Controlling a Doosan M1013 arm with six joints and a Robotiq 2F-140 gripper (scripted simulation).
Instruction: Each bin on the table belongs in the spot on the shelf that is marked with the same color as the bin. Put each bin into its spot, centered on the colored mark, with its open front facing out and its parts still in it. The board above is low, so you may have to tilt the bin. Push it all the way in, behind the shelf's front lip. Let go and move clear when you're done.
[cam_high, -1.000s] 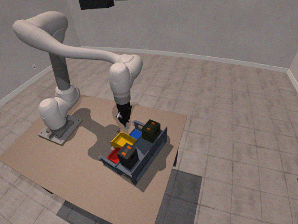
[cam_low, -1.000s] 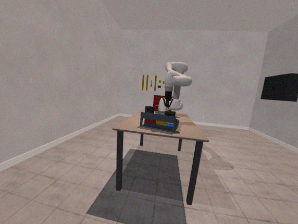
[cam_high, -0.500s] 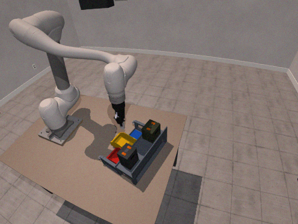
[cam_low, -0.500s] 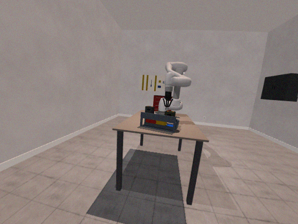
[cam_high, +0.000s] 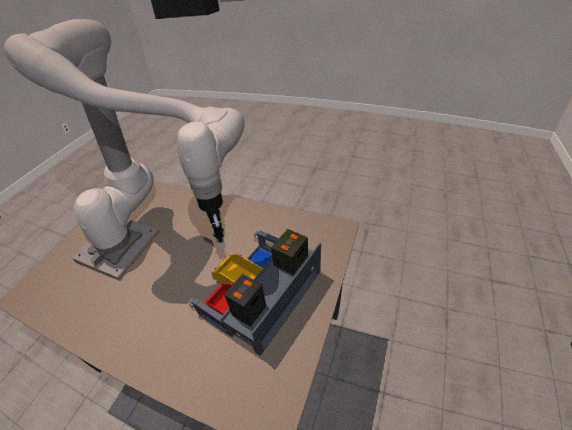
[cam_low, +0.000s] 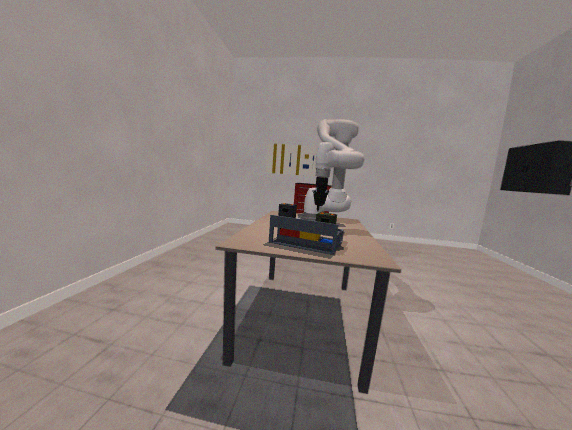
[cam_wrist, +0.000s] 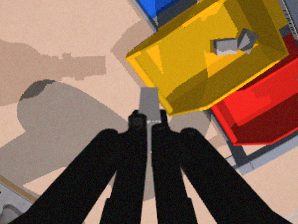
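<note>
Gripper (cam_high: 220, 243) (cam_low: 319, 206) (cam_wrist: 149, 100) narrow, nothing held. Wrist view: yellow bin (cam_high: 233, 271) (cam_low: 309, 236) (cam_wrist: 182, 70) at one o'clock, jutting from shelf (cam_high: 296, 291) (cam_low: 305, 222) (cam_wrist: 248, 166). Suggest square, centred push, front edge past lip.

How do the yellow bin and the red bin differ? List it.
The yellow bin sits between the blue patch and the red bin, which has blue beyond the yellow one. Gray parts show in the yellow bin; none are visible in the red bin. Both have open tops.
</note>
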